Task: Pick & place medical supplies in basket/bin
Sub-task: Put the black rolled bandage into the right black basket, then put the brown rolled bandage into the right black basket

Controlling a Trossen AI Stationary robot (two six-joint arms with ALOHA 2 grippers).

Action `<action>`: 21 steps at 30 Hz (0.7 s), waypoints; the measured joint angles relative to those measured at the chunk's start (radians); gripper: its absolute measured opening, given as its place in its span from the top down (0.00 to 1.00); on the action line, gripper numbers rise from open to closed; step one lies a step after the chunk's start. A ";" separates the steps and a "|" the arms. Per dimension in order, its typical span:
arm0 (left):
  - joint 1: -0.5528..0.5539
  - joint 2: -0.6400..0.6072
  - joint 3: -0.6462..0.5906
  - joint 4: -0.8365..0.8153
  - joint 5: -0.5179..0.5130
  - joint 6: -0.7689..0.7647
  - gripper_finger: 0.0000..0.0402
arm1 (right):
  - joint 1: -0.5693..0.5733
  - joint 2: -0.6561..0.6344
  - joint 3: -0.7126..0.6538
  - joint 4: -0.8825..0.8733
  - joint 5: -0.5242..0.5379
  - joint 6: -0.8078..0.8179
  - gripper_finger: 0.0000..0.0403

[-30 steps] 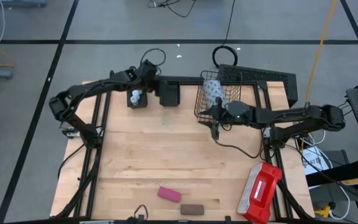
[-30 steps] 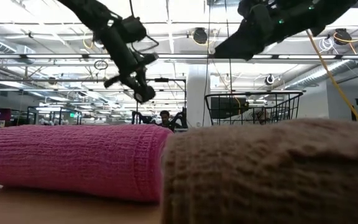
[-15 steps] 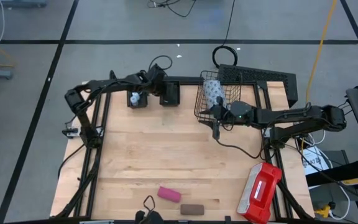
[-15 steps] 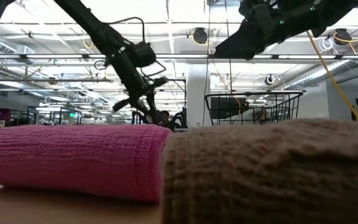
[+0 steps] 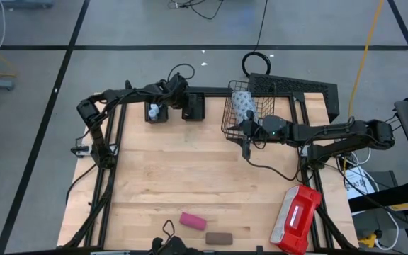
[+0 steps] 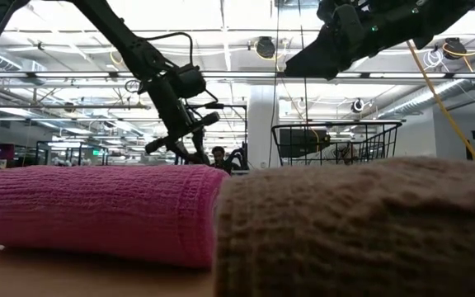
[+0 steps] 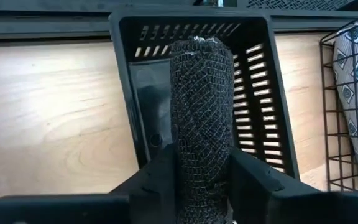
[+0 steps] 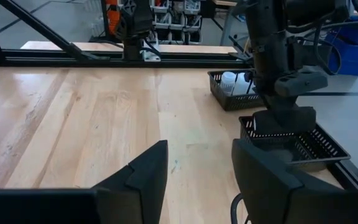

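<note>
- Over the far-left corner of the tabletop, the left gripper hung just above the right-hand of two small black trays, its jaws pinching a black mesh-wrapped roll.
- That roll stood between the jaws with its long axis running straight out from them, along the length of the tray beneath, so it looked lined up to drop in lengthwise.
- Whether the pinch was slackening could not be told; the roll sat snug between both fingers.
- Beside it, the other small tray held white vials.
- Just right of the trays stood the wire basket, with the dotted blue-grey pack lying inside.
- Near the basket's front edge hovered the right gripper, jaws spread and empty, pointing across the bare wood towards the trays.
- At the near edge lay a pink roll and a brown roll, close together and well apart from both grippers; judging by reach, neither arm was much nearer to them.
- Off the near-right corner sat a red-and-white case.
- Wood between the trays and the near rolls was bare and flat; beyond it, the room was an open workshop with ceiling lights.
</note>
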 joint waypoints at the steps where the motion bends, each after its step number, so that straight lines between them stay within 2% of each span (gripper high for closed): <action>1: 0.000 0.000 0.000 0.000 0.000 0.000 0.68 | 0.000 0.000 0.000 0.000 0.000 0.000 0.59; 14: 0.000 0.000 0.000 0.000 0.000 0.003 0.39 | 0.000 0.000 0.000 -0.005 0.000 0.000 0.59; 17: 0.005 -0.001 0.000 0.010 0.003 0.066 0.35 | 0.000 0.000 0.000 -0.007 0.000 0.000 0.59; 21: 0.033 -0.024 0.006 0.033 0.075 0.174 0.32 | 0.000 0.000 0.000 -0.008 0.000 0.000 0.59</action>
